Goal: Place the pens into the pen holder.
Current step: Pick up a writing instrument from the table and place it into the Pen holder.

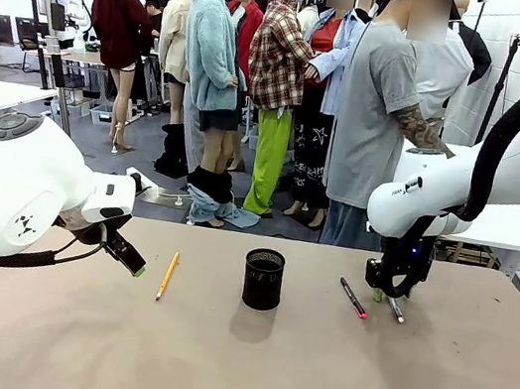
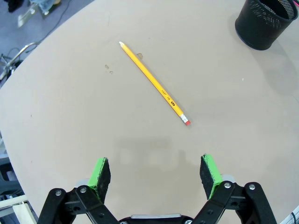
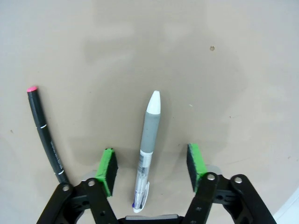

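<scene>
Pen [image 3: 151, 133] between wide right jaws, bare tabletop [image 3: 224, 84] around

front: across table [image 1: 307, 384] | wrists: close, downward (perhaps tilted) | shared: pencil [image 1: 167, 275]

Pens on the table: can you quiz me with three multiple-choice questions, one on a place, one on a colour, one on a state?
1. Where does the pencil lie?
A. On the table, to the robot's left of the holder
B. Inside the holder
C. On the floor

2. What colour is the marker's end?
A. Blue
B. Green
C. Pink

3. How do the right fingers stand?
A. Open, one each side of the pen
B. Shut on the pen
C. Shut on the marker

Answers:
1 A: it lies flat, apart from the holder.
2 C: its tip shows pink.
3 A: bare table shows between each finger and the pen.
</scene>
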Available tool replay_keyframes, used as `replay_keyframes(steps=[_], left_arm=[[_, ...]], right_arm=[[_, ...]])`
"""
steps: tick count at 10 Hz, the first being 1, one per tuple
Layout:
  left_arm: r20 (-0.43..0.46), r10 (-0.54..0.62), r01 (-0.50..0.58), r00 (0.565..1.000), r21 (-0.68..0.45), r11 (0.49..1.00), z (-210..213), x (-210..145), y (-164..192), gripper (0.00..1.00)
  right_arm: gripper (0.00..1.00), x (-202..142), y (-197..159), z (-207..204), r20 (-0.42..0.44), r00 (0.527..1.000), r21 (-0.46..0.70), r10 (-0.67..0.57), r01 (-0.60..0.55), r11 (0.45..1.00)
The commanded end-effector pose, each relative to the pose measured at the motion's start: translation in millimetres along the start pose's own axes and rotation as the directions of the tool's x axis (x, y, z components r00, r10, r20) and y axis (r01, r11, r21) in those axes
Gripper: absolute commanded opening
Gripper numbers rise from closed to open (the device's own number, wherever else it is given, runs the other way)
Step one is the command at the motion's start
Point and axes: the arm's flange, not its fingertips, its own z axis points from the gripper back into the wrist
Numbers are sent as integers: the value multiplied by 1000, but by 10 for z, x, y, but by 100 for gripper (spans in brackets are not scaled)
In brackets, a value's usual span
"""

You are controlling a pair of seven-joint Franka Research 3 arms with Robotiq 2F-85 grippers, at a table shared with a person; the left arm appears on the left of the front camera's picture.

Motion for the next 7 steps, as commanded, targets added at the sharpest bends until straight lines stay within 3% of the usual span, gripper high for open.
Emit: replay_keyframes(steps=[1, 2, 3, 7], left_arm=[[1, 3, -3, 1000, 0, 1000, 6, -4, 13, 100], [1, 3, -3, 1000, 0, 1000, 6, -4, 13, 100], [1, 3, -3, 1000, 0, 1000, 6, -4, 13, 100], [1, 3, -3, 1000, 0, 1000, 6, -4, 13, 100]], right_arm=[[26, 33, -54, -1, -15, 1000, 35, 21, -20, 999], [8, 32, -49, 2, -23, 999, 37, 29, -28, 999], [0, 30, -52, 11, -27, 999, 47, 37, -36, 998], [0, 37, -84, 84, -67, 994, 50, 81, -78, 996]])
